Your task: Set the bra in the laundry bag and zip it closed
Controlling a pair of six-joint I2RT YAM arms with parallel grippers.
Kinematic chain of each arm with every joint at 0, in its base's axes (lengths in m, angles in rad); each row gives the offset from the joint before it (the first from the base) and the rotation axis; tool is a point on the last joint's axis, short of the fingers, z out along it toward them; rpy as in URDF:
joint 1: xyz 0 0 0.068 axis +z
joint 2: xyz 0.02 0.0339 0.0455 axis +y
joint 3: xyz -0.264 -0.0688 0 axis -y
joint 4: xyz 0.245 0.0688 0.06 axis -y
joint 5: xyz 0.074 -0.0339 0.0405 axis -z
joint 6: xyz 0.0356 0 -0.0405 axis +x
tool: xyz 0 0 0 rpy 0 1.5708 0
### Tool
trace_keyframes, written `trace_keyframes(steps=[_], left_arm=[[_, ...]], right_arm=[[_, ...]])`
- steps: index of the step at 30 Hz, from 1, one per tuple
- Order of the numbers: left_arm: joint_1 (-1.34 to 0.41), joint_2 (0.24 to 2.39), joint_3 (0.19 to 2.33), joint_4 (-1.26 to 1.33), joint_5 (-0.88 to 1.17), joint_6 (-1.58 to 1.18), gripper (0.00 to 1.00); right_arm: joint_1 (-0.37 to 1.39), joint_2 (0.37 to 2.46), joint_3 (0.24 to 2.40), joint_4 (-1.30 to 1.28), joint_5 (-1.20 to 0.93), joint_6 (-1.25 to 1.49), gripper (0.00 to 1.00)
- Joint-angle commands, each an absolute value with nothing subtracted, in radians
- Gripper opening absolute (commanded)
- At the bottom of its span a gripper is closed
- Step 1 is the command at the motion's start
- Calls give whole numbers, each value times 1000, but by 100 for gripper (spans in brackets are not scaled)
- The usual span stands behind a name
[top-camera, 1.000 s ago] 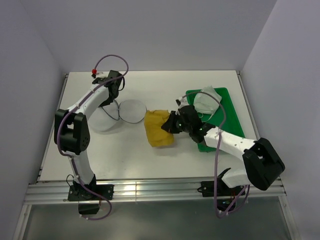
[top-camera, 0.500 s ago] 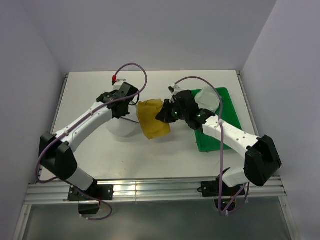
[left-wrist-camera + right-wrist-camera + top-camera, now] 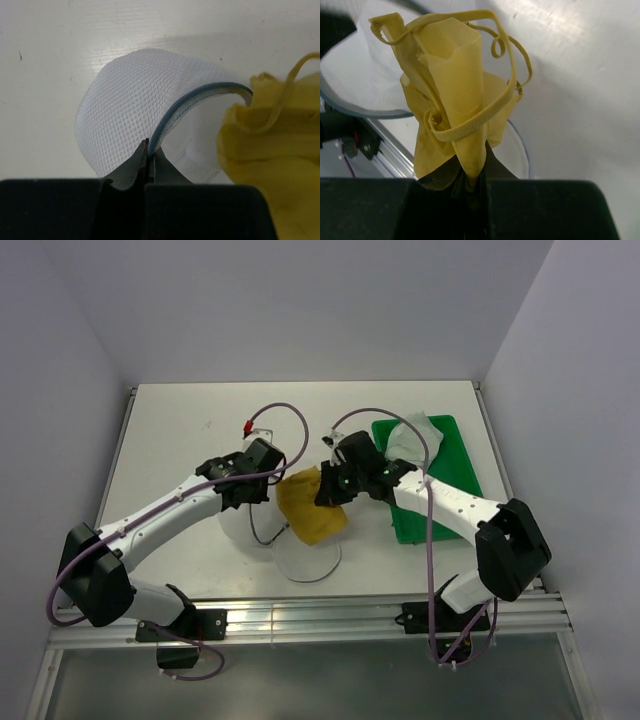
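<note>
The mustard-yellow bra (image 3: 312,507) hangs bunched from my right gripper (image 3: 330,490), which is shut on its fabric; the right wrist view shows the bra (image 3: 454,95) with its straps looped. The white mesh laundry bag (image 3: 237,528) is open, with one half lying flat near the front (image 3: 310,562). My left gripper (image 3: 262,496) is shut on the bag's dark zipper rim (image 3: 172,117) and holds the other half up. In the left wrist view the bra (image 3: 272,155) sits just right of the raised bag half (image 3: 125,105). The bag's rim also shows in the right wrist view (image 3: 355,102).
A green tray (image 3: 445,480) stands at the right with a white-grey garment (image 3: 412,435) on its far end. The table's metal front rail (image 3: 300,620) runs just below the bag. Purple cables loop above both wrists.
My left gripper has brought the bag from the back left toward the near centre. My right gripper has held the bra roughly in place, and it now hangs over the open bag.
</note>
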State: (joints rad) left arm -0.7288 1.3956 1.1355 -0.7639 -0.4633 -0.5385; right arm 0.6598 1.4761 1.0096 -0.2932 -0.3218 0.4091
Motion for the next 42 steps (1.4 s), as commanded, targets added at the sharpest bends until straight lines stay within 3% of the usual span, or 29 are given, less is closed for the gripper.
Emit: trace_keyframes(steps=[1, 10, 22, 33, 42], left_arm=[[-732, 1373, 1129, -698, -442, -540, 0], [-739, 1390, 1137, -681, -430, -537, 0], [-772, 1356, 1112, -624, -367, -526, 0], [-781, 1293, 976, -569, -252, -591, 0], [-782, 1220, 936, -520, -126, -659, 0]], right_arm=[[709, 1470, 1039, -330, -345, 364, 0], [724, 1359, 946, -322, -377, 403, 0], [784, 1610, 1147, -304, -397, 485, 0], [752, 1736, 1147, -57, -376, 889, 0], [797, 1686, 1134, -11, -31, 1065, 0]])
